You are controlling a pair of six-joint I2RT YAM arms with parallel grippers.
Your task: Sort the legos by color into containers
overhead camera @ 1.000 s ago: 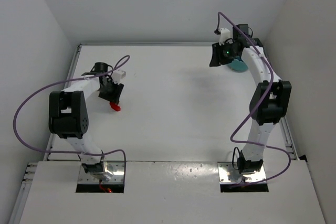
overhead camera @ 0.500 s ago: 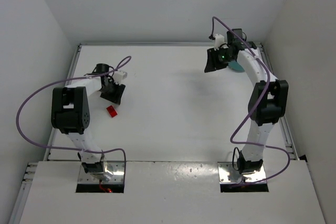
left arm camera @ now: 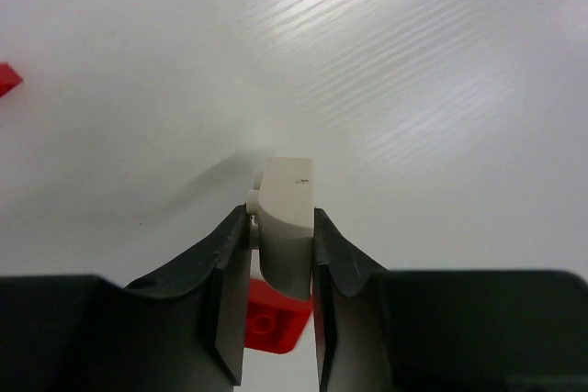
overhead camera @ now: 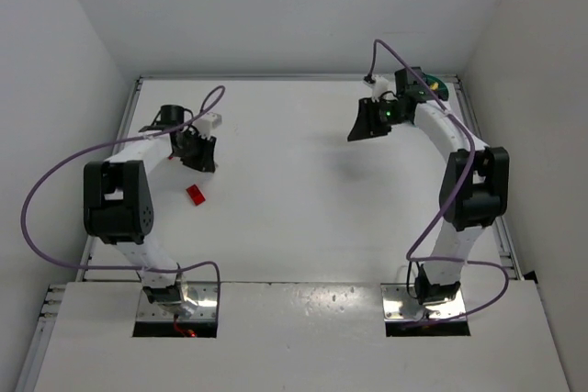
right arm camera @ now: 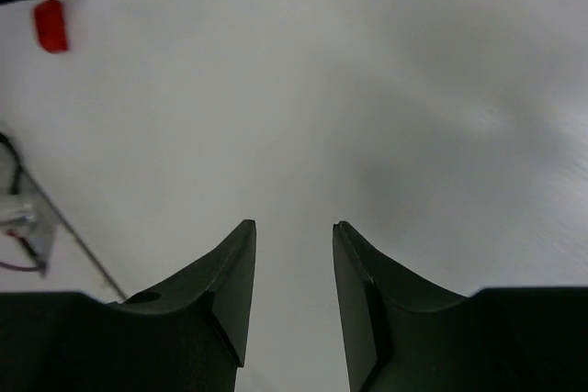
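The left gripper [left arm camera: 281, 216] is clamped on a small whitish plastic brick [left arm camera: 288, 197]. The brick stands on edge between the two dark fingers, with its upper part sticking out past the fingertips. The brick's studs show on the side facing the left finger.

Behind the jaws, on the wrist side and showing through the gap beneath the held brick, a small red plastic brick [left arm camera: 274, 320] lies flat on the white table [left arm camera: 413, 89]. From above, this red brick [overhead camera: 196, 194] lies on the table near the left gripper [overhead camera: 199, 155], apart from the fingers on the side toward the arm bases. Well off to the left of these jaws, a sliver of another red piece [left arm camera: 7, 78] is cut by the edge of the left wrist view. What it is cannot be told.

The right gripper [right arm camera: 293, 231] has its jaws apart, with only bare table showing between them. Far ahead of these jaws and to their left, the red brick [right arm camera: 50, 25] appears as a small block.

From above, the right gripper [overhead camera: 360, 128] hangs over the far right part of the table. The round teal plastic tub [overhead camera: 434, 89] sits behind these jaws, beyond the wrist and partly hidden by the arm, near the far right corner. Its compartments cannot be made out.
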